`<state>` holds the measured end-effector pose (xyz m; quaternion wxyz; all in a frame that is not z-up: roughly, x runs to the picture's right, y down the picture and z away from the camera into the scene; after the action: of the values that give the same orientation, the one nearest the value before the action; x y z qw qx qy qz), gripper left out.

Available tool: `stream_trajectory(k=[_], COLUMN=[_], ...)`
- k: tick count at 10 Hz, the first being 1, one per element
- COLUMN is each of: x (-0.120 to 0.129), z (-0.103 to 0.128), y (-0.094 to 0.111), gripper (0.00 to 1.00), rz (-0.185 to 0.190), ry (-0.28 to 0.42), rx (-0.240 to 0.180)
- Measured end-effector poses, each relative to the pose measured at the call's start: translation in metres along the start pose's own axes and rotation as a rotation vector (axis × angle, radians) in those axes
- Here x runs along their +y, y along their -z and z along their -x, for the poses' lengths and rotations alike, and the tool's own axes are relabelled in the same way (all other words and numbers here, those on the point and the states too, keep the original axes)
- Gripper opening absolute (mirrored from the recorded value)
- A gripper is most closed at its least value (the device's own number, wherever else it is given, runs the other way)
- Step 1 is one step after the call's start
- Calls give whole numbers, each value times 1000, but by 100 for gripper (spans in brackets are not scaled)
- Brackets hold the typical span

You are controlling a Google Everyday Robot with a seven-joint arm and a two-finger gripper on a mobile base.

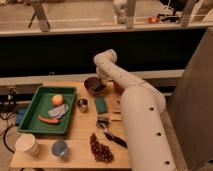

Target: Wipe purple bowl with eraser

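purple bowl [93, 85] upright near the back edge of the wooden table [82, 134], about mid-width. gripper [103, 80] low at the bowl's right rim, at or just over it; cannot tell whether touching. white arm [142, 115] rising from the lower right, bent at an elbow above the bowl, then dropping to the gripper. the grip is shut; cannot tell whether anything is held.

in front of the bowl, a little to the left: small metal cup [82, 105], upright, apart from the bowl. just right of the cup: teal block [101, 105], flat on the table.

left of the cup: green tray [34, 107], holding an orange [57, 99], a grey piece [59, 111] below it and a red-orange strip [48, 120] nearer the front.

at the front left corner: white paper cup [27, 145]. beside it to the right: blue cup [60, 149]. further right, near the front edge: grapes [100, 149]. between grapes and arm: dark-handled tool [116, 139], lying aslant. above the grapes: small metallic thing [102, 121], too blurred to name.
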<state>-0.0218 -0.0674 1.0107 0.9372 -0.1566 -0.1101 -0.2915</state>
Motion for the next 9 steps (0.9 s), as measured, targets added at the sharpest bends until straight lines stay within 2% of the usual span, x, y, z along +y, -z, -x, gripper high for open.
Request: stream_trajectory(k=[4,7,9], x=[-27,-28,-21], z=[18,31,36], y=[-19,-9,2], gripper=[0,0,0], rz=[-13,-34,-46], ry=[42,77,89], rx=[-18,-52,-68])
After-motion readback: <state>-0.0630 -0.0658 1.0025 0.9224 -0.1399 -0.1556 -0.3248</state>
